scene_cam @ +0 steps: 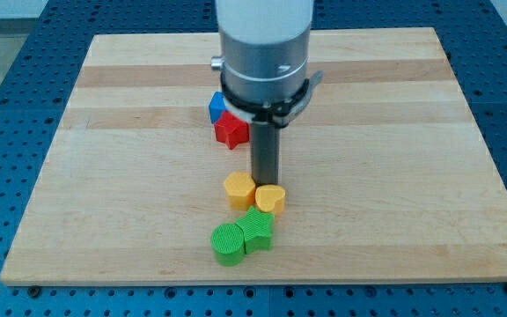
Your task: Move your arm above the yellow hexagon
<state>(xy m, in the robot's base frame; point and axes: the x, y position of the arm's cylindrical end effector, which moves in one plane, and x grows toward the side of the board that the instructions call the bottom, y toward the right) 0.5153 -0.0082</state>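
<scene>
The yellow hexagon (238, 189) lies on the wooden board (394, 158) a little below the middle. A yellow heart (270, 200) touches its right side. My tip (265, 182) stands just above the two, at the hexagon's upper right, close to both. The rod hangs from the large grey arm body (265, 53) at the view's top.
A green round block (230, 243) and a green star-like block (257, 229) lie together just below the yellow blocks. A red star (231, 130) and a blue block (216, 107) sit above, left of the rod, partly hidden by the arm.
</scene>
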